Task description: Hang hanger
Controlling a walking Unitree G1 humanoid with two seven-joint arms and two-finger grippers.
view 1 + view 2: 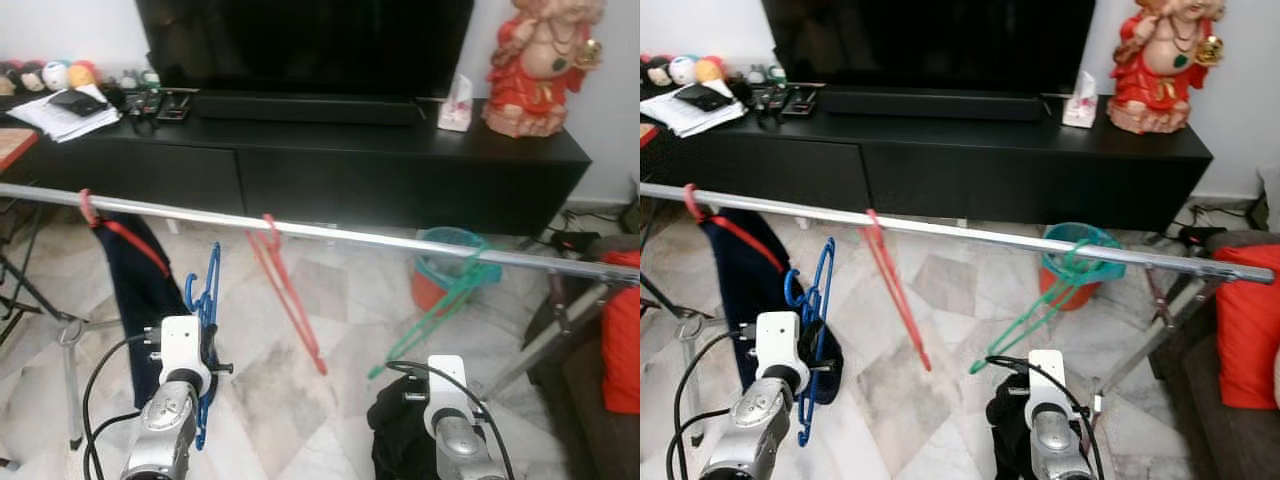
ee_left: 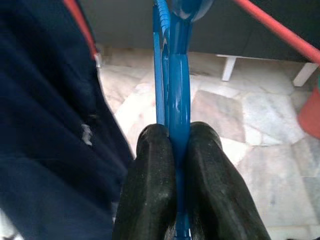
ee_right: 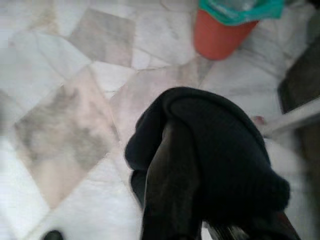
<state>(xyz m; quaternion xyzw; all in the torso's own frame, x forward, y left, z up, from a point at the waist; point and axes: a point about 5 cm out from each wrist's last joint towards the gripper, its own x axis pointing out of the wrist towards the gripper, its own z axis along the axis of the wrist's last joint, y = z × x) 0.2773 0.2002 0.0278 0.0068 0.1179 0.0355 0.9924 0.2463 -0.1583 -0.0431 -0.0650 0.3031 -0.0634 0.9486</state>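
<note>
Your left gripper point(image 2: 172, 150) is closing tight on the blue hanger point(image 1: 205, 300); its two black fingers point(image 2: 150, 185) are pressing the plastic from both sides with no gap between. You are holding this hanger upright below the rail point(image 1: 330, 233), with its hook point(image 1: 190, 290) pointing up but not touching the rail. It is hanging free just beside the dark blue garment point(image 1: 140, 290), which is hanging on a red hanger point(image 1: 125, 235) at the left part of the rail. Your right gripper point(image 3: 170, 165) is holding a black cloth point(image 3: 220, 155), and the cloth is between the fingers, so you cannot tell how far they are open. This gripper is staying low over the marble floor point(image 1: 270, 380), well apart from the rail. On the rail, a second red hanger point(image 1: 290, 300) is hanging near the middle, tilted, and a green hanger point(image 1: 440, 305) is hanging more to the right, in front of an orange bin point(image 1: 430, 285). Between the blue hanger and the rail nothing is standing, only the garment is close at its left side. Behind the rail a black TV cabinet point(image 1: 400, 170) is standing, with a red statue point(image 1: 540, 60) on its right end.
</note>
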